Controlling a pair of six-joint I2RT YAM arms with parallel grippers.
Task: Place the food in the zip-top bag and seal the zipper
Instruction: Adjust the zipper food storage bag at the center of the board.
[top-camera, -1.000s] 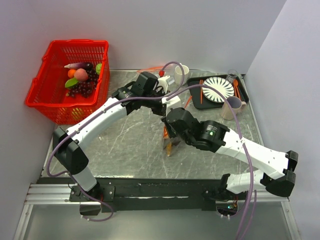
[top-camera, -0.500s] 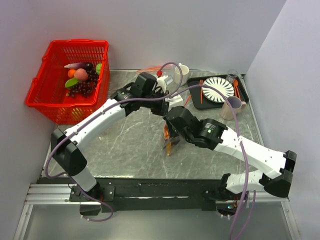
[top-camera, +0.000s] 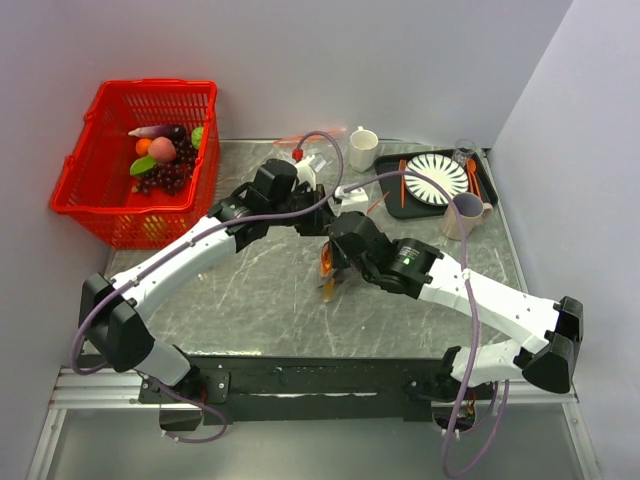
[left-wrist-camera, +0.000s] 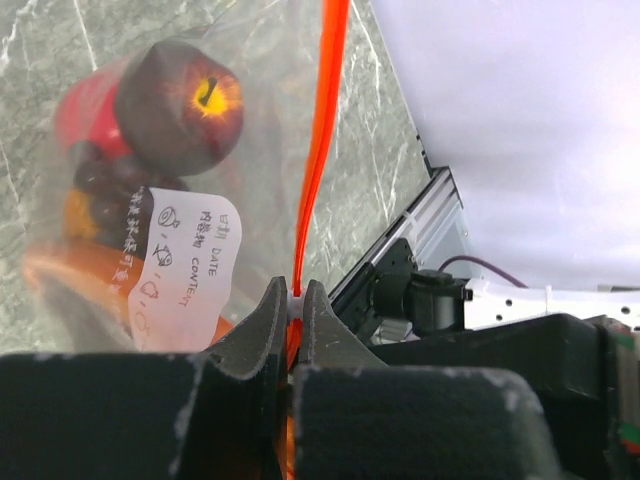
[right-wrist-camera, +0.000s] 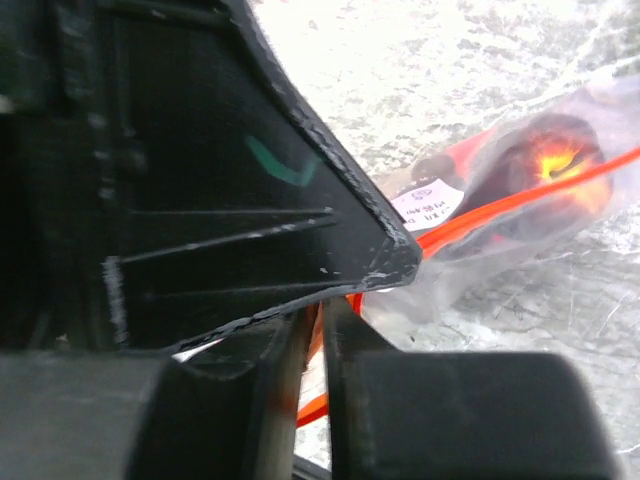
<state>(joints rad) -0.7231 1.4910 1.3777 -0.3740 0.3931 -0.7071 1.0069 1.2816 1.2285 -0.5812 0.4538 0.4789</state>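
Left gripper (left-wrist-camera: 296, 303): we see it pinching the zipper (left-wrist-camera: 325, 120).
Right gripper (right-wrist-camera: 318, 350): narrow around zipper; grip, we cannot tell.
Bag (left-wrist-camera: 268, 55): food (left-wrist-camera: 180, 105) inside.

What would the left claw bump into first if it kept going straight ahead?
The left claw is shut on the zipper, which runs straight ahead of it, so it would push into the bag first. The table seems to lie behind, but depth is unclear.

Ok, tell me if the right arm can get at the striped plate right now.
Probably yes: nothing tall stands between the right claw and the plate, though the zipper passes through it.
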